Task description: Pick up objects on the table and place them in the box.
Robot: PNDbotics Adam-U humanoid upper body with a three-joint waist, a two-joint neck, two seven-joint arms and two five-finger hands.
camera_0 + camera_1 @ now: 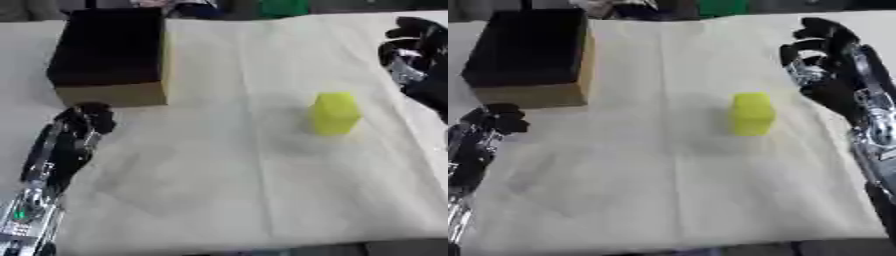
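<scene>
A yellow-green block (752, 114) stands upright on the cream cloth, right of the middle. The box (112, 55) is at the back left, cardboard outside and dark inside, its top open. My right hand (820, 60) hovers to the right of the block and a little behind it, apart from it, with curled fingers that hold nothing. My left hand (83, 124) hovers at the left, just in front of the box, fingers curled and holding nothing.
The cream cloth (227, 190) covers the table, with its front edge low in the view. A green thing (282, 7) and dark shapes sit beyond the far edge. Bare cloth lies between the box and the block.
</scene>
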